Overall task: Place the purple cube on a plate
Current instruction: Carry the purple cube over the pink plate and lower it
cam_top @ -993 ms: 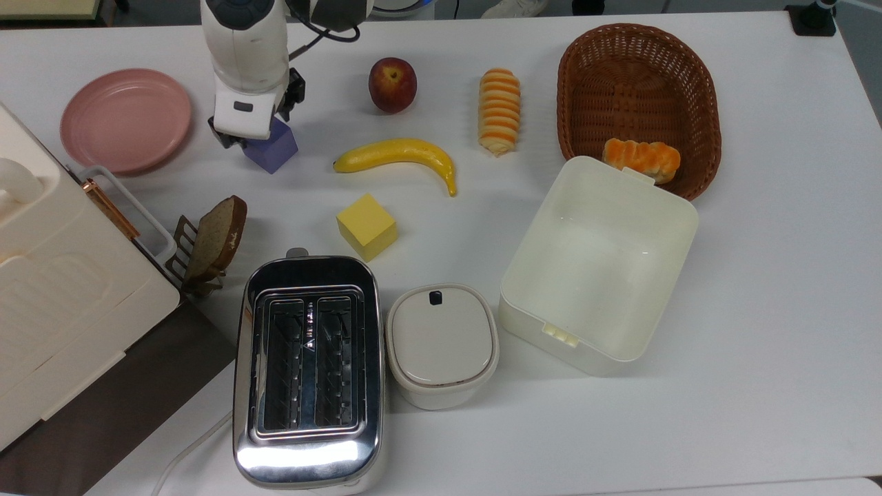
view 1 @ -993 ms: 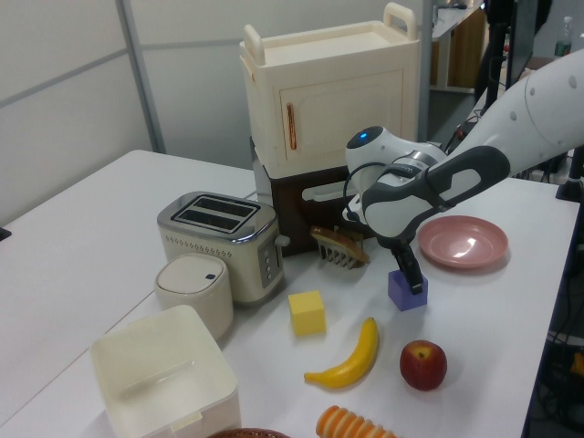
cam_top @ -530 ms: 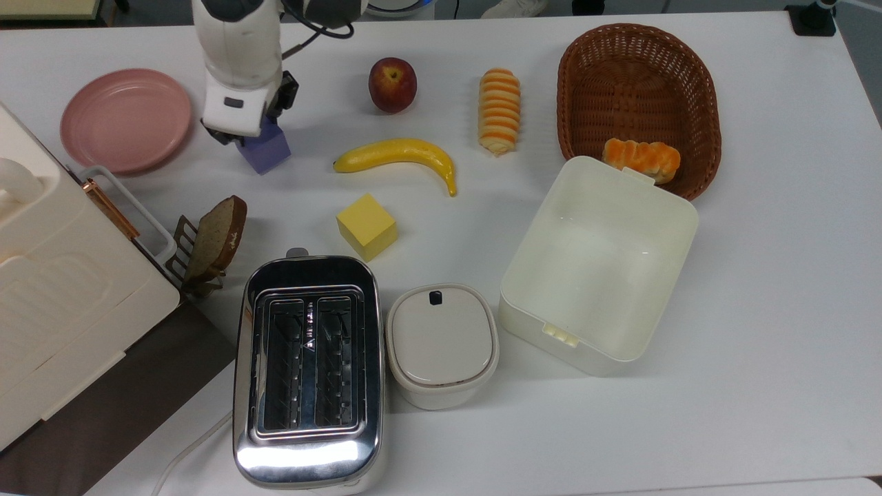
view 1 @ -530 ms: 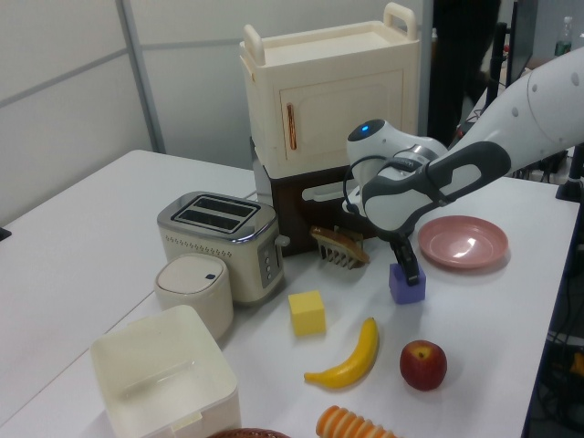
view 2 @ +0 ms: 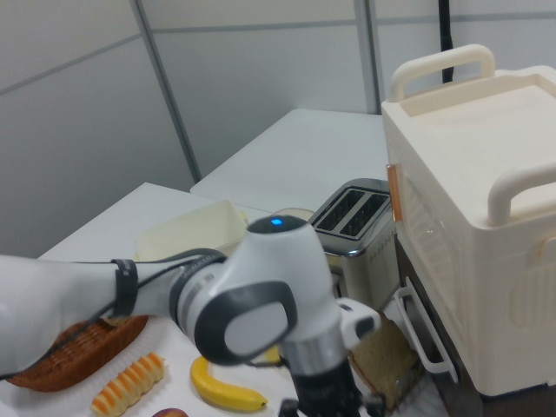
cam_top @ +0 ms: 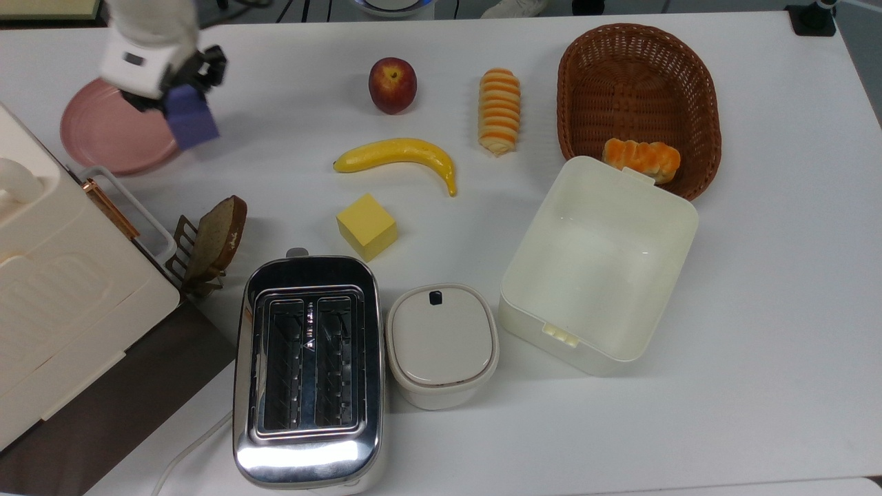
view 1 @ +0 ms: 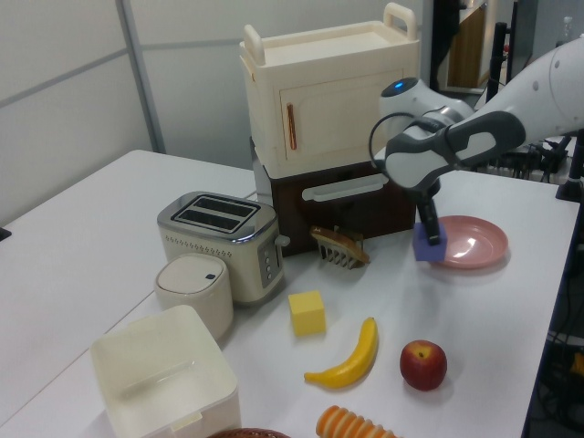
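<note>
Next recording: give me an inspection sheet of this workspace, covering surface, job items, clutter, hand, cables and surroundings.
Surface: white table, dry and flat.
Job's things: matte lavender-purple cube held off the table at the edge of the round dusty-pink plate; not set down.
Clutter: yellow cube, banana, red apple, striped pastry, brown wicker basket holding a bread roll, open cream box, lidded cream pot, chrome toaster, bread slice in a rack.
Hand: hand shut on the cube.
Cables: pale toaster cord at the table edge.
Surroundings: cream cabinet, grey wall panels.
</note>
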Available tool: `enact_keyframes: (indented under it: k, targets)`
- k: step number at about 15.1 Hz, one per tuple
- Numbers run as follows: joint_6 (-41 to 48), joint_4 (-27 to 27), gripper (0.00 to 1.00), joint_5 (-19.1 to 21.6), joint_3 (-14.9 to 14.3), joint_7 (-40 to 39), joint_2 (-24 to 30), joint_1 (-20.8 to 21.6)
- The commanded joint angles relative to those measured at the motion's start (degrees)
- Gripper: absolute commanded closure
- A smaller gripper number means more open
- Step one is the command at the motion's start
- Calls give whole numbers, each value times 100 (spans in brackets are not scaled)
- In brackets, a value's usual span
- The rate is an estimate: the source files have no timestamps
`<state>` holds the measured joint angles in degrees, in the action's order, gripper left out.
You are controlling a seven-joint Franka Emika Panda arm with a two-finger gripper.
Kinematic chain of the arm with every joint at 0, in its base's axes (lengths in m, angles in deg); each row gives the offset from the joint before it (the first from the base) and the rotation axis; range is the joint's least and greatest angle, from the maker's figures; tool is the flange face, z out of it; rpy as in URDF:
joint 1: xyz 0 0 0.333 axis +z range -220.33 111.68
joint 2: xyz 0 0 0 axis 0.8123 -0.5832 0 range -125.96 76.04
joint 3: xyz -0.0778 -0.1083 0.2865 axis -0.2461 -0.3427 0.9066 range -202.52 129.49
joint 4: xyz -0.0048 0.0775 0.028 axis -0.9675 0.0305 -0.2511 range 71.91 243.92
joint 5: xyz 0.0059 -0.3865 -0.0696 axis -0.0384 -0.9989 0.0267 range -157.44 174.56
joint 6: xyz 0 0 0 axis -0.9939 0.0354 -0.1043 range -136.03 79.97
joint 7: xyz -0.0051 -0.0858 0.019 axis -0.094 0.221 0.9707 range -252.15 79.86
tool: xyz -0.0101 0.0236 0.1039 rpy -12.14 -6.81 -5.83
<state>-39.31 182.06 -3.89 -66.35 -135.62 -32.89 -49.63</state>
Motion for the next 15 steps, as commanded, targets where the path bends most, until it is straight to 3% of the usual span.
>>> enact_keyframes:
  k: [1, 8, 9, 11, 12, 15]
  targets:
    - [69, 2, 56, 357, -566, -686, 29, 41]
    - [-467, -15, 54, 384, -602, -731, -410, -557]
    - [-546, -76, 50, 384, -594, -714, -480, -566]
    - [-608, -94, 28, 497, -594, -670, -586, -583]
    - [-617, -103, 0, 663, -594, -661, -595, -636]
    - [-599, -217, 0, 929, -594, -634, -578, -654]
